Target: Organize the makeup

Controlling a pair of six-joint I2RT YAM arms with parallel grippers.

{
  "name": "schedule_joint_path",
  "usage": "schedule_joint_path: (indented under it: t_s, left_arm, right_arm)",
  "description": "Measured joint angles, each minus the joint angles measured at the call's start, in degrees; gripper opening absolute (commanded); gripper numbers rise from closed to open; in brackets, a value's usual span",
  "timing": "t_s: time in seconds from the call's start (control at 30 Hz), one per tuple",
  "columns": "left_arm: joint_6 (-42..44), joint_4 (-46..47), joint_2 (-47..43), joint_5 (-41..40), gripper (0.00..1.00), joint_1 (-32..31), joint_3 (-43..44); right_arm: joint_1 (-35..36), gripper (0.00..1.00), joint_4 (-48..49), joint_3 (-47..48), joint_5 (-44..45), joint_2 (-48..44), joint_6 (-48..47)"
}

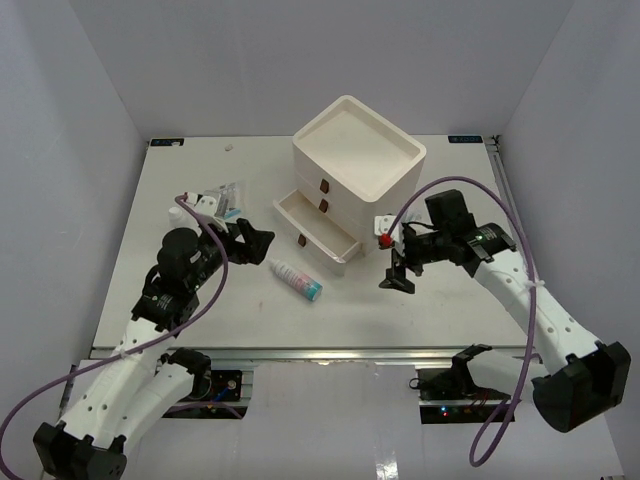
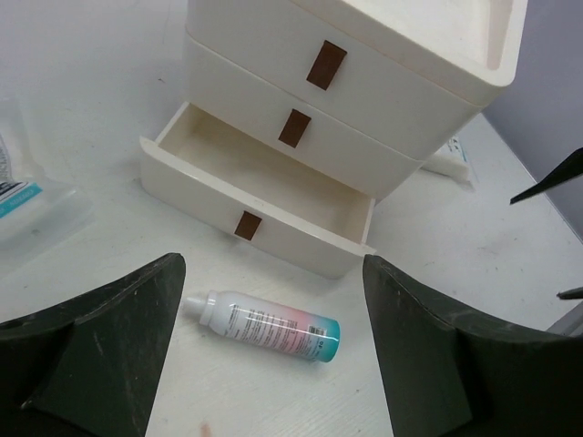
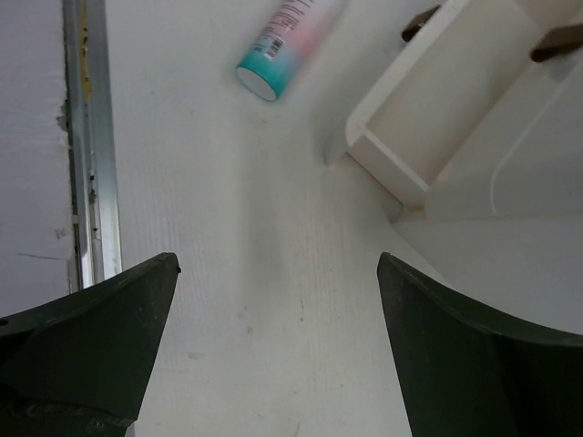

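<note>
The left gripper (image 1: pixel 258 245) and right gripper (image 1: pixel 397 278) are held wide open and empty, the white tube (image 1: pixel 296 279) lying on the tabletop (image 1: pixel 400 320) between them, just near of the open bottom drawer (image 2: pixel 310 246).

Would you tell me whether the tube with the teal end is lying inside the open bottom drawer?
No, the tube lies on the table in front of the open drawer, entirely outside it.

Print on the white tube (image 2: pixel 269 328) and on the sachets (image 2: pixel 23 196) is too small to read.
</note>
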Motion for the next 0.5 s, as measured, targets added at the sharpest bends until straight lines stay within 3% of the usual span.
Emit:
schedule_joint_path:
  t_s: [0.2, 0.5]
  left_arm:
    - [0.0, -1.8, -8.7, -3.8, 0.89, 0.0, -3.0]
    - [0.0, -2.2, -18.6, -14.0, 0.89, 0.0, -4.3]
  right_arm:
    - [13.3, 0.98, 2.4, 4.2, 5.5, 10.6, 5.5]
    - [21.2, 0.93, 11.0, 21.3, 16.1, 30.7, 22.2]
